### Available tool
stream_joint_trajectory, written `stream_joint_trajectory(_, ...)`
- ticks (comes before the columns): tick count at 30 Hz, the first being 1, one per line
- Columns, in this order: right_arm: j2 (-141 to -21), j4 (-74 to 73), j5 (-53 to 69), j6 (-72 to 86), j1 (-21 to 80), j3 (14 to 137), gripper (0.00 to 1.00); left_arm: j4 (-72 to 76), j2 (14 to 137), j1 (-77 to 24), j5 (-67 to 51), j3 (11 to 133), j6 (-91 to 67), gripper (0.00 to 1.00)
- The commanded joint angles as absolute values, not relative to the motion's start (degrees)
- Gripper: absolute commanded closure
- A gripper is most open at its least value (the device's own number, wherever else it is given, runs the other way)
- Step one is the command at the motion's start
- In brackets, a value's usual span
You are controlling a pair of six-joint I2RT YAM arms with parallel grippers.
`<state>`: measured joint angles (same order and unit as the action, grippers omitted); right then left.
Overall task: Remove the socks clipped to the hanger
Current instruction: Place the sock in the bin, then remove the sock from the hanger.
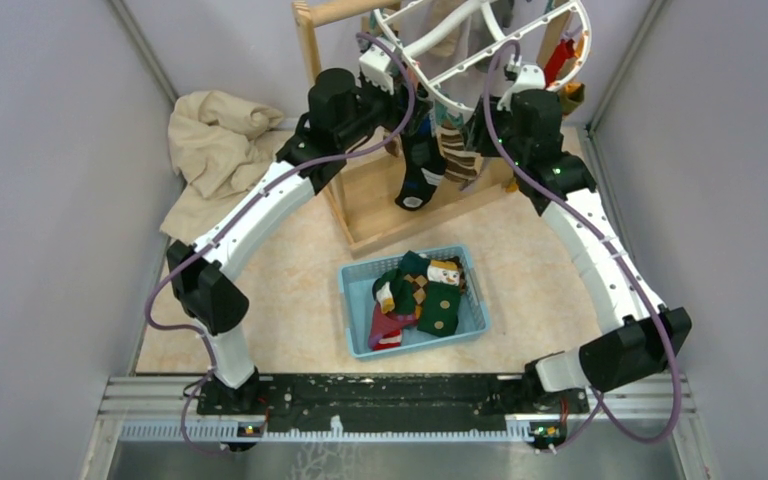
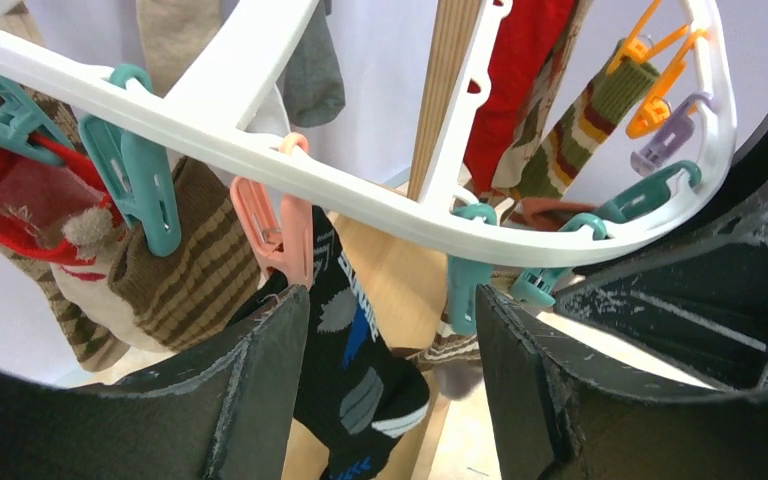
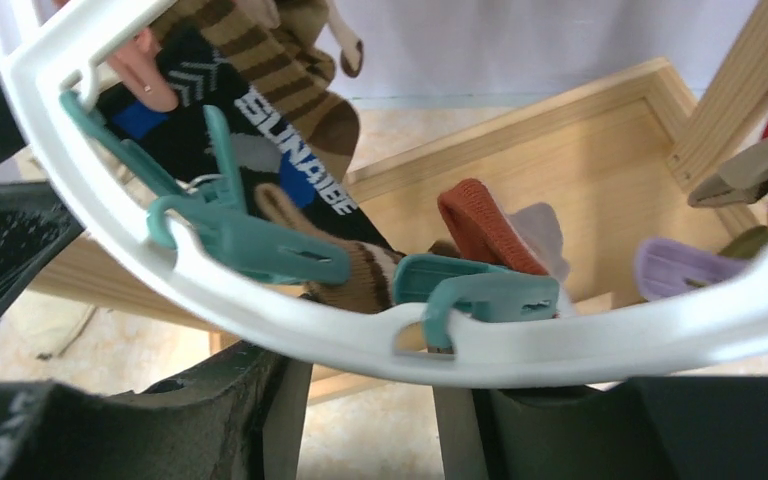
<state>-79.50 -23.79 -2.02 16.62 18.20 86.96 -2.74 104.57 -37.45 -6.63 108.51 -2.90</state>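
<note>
Since the socks (image 2: 185, 265) are soft, light and limp, I expect them to stretch and drag rather than pop free. So I'd pinch the cloth just under a clip, or squeeze the clip itself. The hanger (image 2: 380, 200) is thin white plastic hung from the wooden stand (image 1: 380, 225), and I judge it will swing or tip if pulled hard.

Several socks hang clipped along its rim; others lie in the blue basket (image 1: 355, 310) on the table.

The left gripper (image 2: 390, 310) sits just under the rim with its jaws apart and nothing clamped. A black sock (image 2: 350, 350) hangs from a pink clip (image 2: 285, 235) beyond the gap, near the left finger.

The right gripper (image 3: 370, 385) is also spread and holds nothing. It sits under the rim, below a teal clip (image 3: 480, 290).

Hard to read:
- The overhead view cuts off the hanger's top, and the arms cover the clips.
- I can't tell whether the left finger touches the pink clip.
- I can't count the socks left; the far ones overlap.
</note>
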Motion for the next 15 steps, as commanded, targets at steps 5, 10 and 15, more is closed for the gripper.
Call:
stream_joint_trajectory(5, -74.85, -25.17, 11.54, 14.88, 18.49, 90.37, 0.57, -1.86, 102.6, -37.09, -5.68, 109.96, -1.02, 0.32)
stream_joint_trajectory(10, -69.94, -29.14, 14.03, 14.58, 20.8, 88.74, 0.57, -4.21, 99.94, -36.92, -4.56, 108.57, -0.92, 0.32)
stream_joint_trajectory(15, -67.21, -34.28, 11.17, 12.64, 27.2, 88.81, 0.57, -4.58, 96.18, -36.35, -3.7, 105.85, -1.65, 0.31)
